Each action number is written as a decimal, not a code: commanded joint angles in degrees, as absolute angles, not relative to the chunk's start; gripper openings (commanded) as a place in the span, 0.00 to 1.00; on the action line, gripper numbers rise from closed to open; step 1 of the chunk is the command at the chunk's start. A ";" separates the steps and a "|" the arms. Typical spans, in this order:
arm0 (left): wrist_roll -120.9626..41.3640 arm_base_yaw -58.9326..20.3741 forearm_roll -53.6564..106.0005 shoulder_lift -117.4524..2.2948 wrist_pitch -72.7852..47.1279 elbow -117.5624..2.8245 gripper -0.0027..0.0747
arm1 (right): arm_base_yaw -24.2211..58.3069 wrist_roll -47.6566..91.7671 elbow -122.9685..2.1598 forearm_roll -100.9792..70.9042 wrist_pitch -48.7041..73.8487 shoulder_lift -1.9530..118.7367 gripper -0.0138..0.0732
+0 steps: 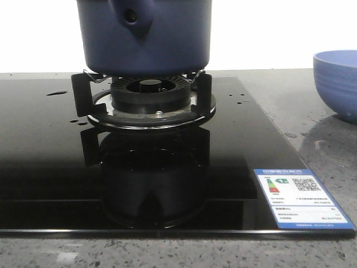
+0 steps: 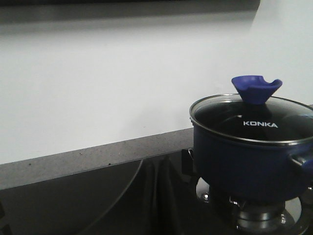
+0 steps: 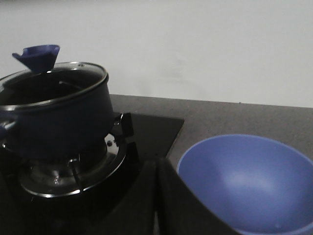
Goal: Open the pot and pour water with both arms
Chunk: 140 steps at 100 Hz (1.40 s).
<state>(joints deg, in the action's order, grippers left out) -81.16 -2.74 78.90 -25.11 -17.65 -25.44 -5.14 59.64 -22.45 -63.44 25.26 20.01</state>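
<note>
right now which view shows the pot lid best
The left wrist view: the lid sits whole on the pot, glass, rim and blue knob clear. The right wrist view shows it dimmer, partly cut off. The front view crops it out.

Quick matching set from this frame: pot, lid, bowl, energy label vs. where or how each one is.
Column A:
1. pot
2. glass lid
3. bowl
4. energy label

Column B:
a. stuck on the black cooktop's near right corner
b. on the grey counter to the right of the cooktop
c. standing on the burner grate
d. closed on the pot, blue knob on top

Pairs: 1-c, 2-d, 3-b, 4-a
</note>
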 commanded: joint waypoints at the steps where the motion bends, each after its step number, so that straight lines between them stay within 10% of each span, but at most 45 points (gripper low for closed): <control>1: -81.18 -3.14 82.48 -21.63 -15.92 -23.28 0.01 | -4.88 60.54 -20.75 -65.59 22.41 17.84 0.11; 120: -79.47 -3.14 85.90 -16.91 -16.01 -19.21 0.01 | -4.88 60.54 -17.12 -66.57 24.35 16.43 0.11; 140: -41.10 -3.14 50.97 -16.91 -7.61 -20.35 0.01 | -4.88 60.54 -17.12 -66.57 24.35 16.43 0.11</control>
